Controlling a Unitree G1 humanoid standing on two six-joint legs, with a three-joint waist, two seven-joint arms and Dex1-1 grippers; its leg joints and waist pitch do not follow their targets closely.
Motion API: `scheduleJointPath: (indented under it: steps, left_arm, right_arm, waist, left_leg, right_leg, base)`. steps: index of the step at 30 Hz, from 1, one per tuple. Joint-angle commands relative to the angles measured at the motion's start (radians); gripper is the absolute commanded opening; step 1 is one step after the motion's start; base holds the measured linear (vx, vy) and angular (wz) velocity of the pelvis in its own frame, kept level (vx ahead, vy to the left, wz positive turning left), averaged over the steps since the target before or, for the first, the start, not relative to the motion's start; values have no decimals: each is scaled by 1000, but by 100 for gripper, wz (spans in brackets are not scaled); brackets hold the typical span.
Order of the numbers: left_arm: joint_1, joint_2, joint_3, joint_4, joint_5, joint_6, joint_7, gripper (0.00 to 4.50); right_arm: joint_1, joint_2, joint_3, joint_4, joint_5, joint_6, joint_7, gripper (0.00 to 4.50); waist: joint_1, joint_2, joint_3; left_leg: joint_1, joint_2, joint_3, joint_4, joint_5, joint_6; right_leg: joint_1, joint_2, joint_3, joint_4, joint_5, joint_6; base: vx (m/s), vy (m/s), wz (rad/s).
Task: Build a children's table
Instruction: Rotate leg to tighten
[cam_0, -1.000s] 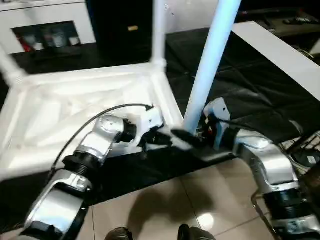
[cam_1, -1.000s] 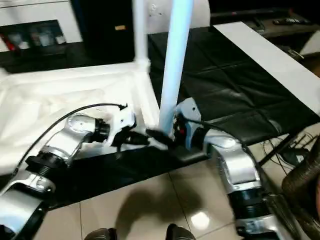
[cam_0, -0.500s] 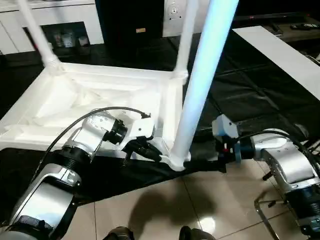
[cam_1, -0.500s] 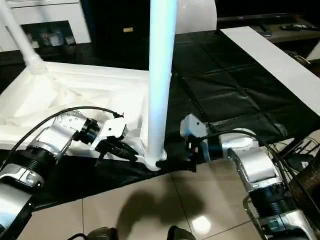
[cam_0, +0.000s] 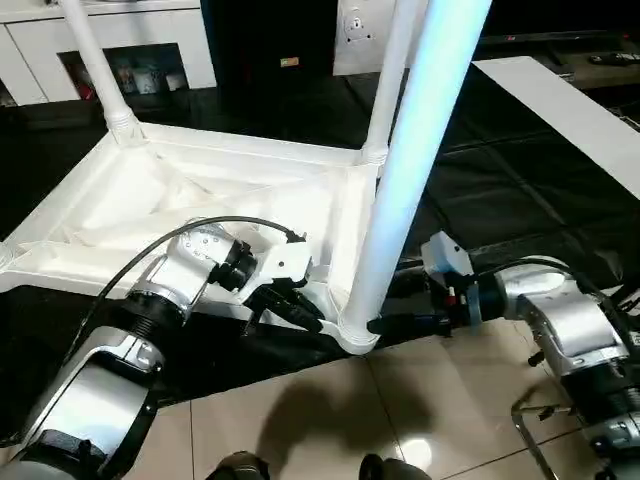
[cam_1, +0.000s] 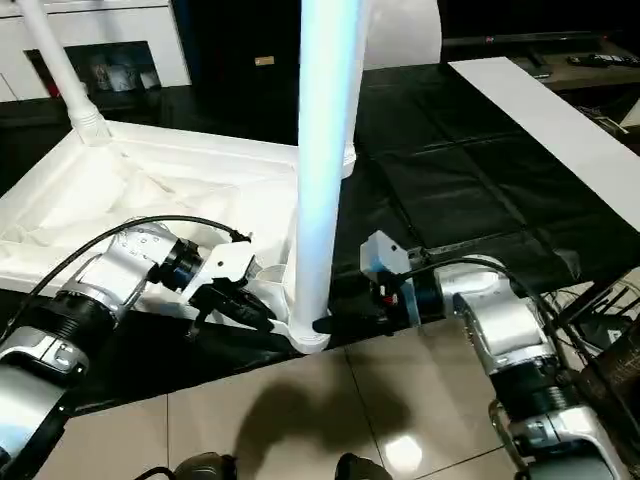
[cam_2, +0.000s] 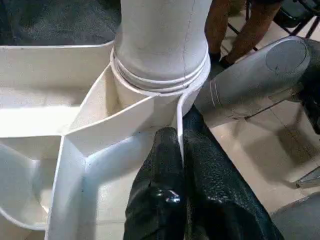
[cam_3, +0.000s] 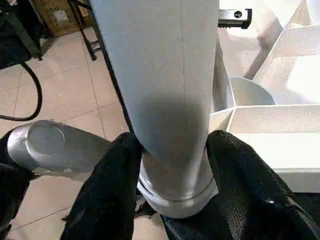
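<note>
The large black-covered work table (cam_0: 520, 190) carries the white plastic square tabletop (cam_0: 150, 200), lying upside down with its ribbed underside facing up and its near corner hanging out over the tiled floor (cam_0: 400, 420). Three long white tapered tubular legs stand upright from its round corner sockets: the nearest leg (cam_0: 400, 200) at the overhanging corner, a second leg (cam_0: 385, 85) behind it, and a third leg (cam_0: 95, 70) at the far left corner.

The right gripper (cam_3: 172, 170) comes in level from the right, its two black fingers (cam_3: 107, 185) partly spread, one on each side of the nearest leg's base and touching it.

The left gripper (cam_2: 181, 165) is closed tight, pinching the thin white rib wall of the tabletop just beside that same corner socket (cam_2: 160, 85).
</note>
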Motion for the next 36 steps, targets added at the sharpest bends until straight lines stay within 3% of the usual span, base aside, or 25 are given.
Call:
scheduleJointPath:
  steps: [1, 7, 12, 21, 27, 32, 36]
  left_arm:
    - [-5, -12, -50, -13, 7, -17, -50, 0]
    - [3, -9, -58, -23, 0, -11, -50, 0]
    - [9, -7, -61, -26, -2, -11, -50, 0]
    - [17, -10, -60, -35, -3, -8, -50, 0]
    - [21, -8, -62, -39, -2, -7, -50, 0]
    - [22, -6, -64, -40, -1, -6, -50, 0]
    - [22, -5, -62, -39, 1, -5, -50, 0]
  right_arm:
    - [-17, 14, 10, -3, 19, -11, 8, 185]
    - [-7, 28, 22, -7, 17, -14, 10, 155]
    - [-21, 42, 9, 7, 37, 55, -4, 226]
    - [-21, 59, 18, 6, 16, 29, -21, 300]
    - [-23, 69, 21, 10, 16, 44, -20, 300]
    - [-23, 55, 22, 3, 33, 64, 7, 240]
    - [-19, 51, 28, 0, 37, 68, 12, 217]
  waist:
    - [-4, -13, -74]
    - [-6, -13, -72]
    - [-6, -12, -73]
    - [-1, -9, -75]
    - [-2, -9, -72]
    - [-2, -9, -71]
    - [-2, -9, -71]
  left_leg:
    - [5, 30, 2, -60, -214, 80]
    - [6, 30, 1, -62, -223, 72]
    - [7, 30, 1, -62, -220, 72]
    - [9, 33, 3, -62, -213, 72]
    - [7, 31, 2, -63, -222, 67]
    - [7, 32, 2, -64, -226, 69]
    - [7, 32, 1, -64, -226, 67]
  right_leg:
    - [67, -46, 36, -65, -381, -200]
    - [66, -45, 36, -68, -412, -187]
    - [66, -45, 36, -67, -401, -192]
    - [65, -45, 38, -60, -339, -220]
    - [66, -46, 38, -64, -373, -203]
    - [65, -46, 38, -64, -366, -205]
    - [65, -46, 38, -64, -371, -204]
  base:
    - [0, 0, 0]
    - [0, 0, 0]
    - [0, 0, 0]
    - [0, 0, 0]
    - [0, 0, 0]
    - [0, 0, 0]
    - [0, 0, 0]
